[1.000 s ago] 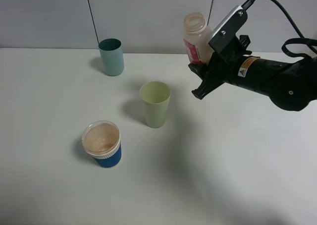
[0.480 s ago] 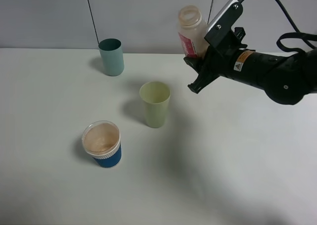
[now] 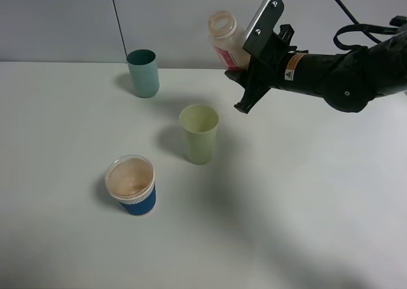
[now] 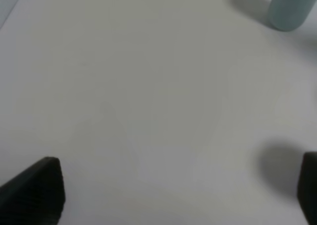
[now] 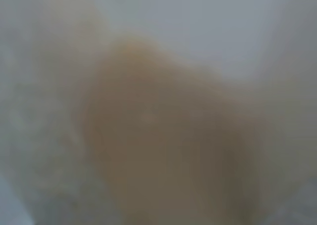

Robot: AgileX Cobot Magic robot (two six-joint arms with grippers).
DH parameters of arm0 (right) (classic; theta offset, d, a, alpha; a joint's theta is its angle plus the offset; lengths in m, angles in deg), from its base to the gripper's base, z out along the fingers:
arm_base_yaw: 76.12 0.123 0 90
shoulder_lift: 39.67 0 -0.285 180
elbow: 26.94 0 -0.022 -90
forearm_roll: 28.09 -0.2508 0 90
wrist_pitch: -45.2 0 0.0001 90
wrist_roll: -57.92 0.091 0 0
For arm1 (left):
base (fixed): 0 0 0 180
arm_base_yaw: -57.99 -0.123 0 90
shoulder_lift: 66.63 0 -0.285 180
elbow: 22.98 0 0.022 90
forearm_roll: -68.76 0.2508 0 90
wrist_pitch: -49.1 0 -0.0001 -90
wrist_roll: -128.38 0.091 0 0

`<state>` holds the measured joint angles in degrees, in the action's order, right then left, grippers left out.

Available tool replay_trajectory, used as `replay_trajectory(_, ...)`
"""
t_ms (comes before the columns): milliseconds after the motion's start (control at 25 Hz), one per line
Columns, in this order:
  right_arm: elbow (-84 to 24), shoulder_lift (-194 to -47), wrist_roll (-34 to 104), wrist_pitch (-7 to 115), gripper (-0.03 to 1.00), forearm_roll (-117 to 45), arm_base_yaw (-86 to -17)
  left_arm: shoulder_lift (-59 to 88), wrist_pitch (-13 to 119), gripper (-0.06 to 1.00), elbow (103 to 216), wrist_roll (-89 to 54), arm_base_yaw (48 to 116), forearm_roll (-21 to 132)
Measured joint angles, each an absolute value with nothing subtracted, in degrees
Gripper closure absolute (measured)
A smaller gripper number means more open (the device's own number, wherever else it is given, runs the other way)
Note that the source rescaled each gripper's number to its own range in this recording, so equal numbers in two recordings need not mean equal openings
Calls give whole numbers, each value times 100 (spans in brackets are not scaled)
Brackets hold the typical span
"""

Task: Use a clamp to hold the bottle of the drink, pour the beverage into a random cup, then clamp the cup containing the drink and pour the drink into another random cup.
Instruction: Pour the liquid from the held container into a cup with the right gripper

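Observation:
My right gripper (image 3: 243, 79) is shut on the drink bottle (image 3: 225, 39), an open clear bottle with a pink label, held tilted to the left in the air, behind and to the right of the pale green cup (image 3: 199, 133). The bottle fills the right wrist view (image 5: 163, 136) as a blur. A teal cup (image 3: 143, 72) stands at the back left and also shows in the left wrist view (image 4: 292, 7). A blue cup with a white rim (image 3: 131, 184) stands at the front left. My left gripper (image 4: 178, 188) is open over bare table; the exterior view does not show it.
The white table (image 3: 305, 206) runs to a grey back wall (image 3: 63, 21). The right arm and its cables (image 3: 356, 66) hang over the back right of the table.
My right gripper has carried the bottle up and to the left, toward the pale green cup, and tilted it further left. The cups have not moved.

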<state>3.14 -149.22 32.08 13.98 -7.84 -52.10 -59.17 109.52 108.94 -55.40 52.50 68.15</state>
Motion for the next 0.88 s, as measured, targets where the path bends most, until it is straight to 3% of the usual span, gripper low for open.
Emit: replay_trajectory(880, -134, -15291, 3928, 1675, 94, 1764, -5594, -5917, 10952, -1, 10894, -5540, 5250, 6815)
